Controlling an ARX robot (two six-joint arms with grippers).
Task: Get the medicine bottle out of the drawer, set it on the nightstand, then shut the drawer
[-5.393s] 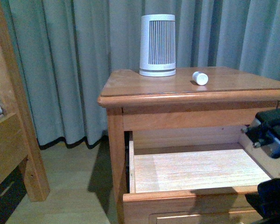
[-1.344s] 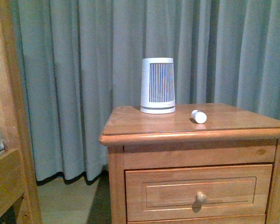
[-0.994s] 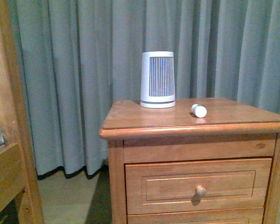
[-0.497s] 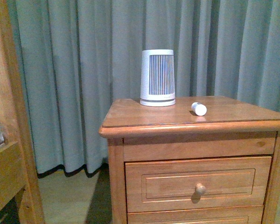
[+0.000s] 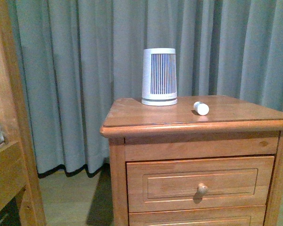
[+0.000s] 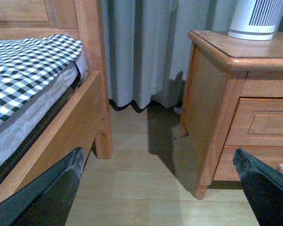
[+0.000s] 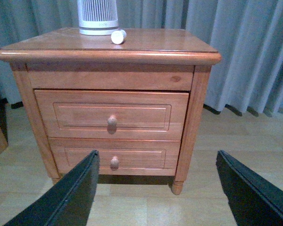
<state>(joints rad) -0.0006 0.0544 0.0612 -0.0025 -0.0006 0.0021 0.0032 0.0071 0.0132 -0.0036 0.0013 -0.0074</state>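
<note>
Medicine bottle point(image 5: 201, 108) lay on its side atop nightstand point(image 5: 132, 115), just right of white slatted device point(image 5: 159, 76). Upper drawer point(image 5: 200, 184) was shut. Left gripper point(image 6: 155, 188) & right gripper point(image 7: 155, 188) both spread wide, holding nothing, well apart from nightstand.

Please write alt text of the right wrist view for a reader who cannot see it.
A reddish-brown nightstand stands with its upper drawer and lower drawer closed. On top, a small white medicine bottle lies on its side before a white slatted device. The open right gripper frames the view.
</note>
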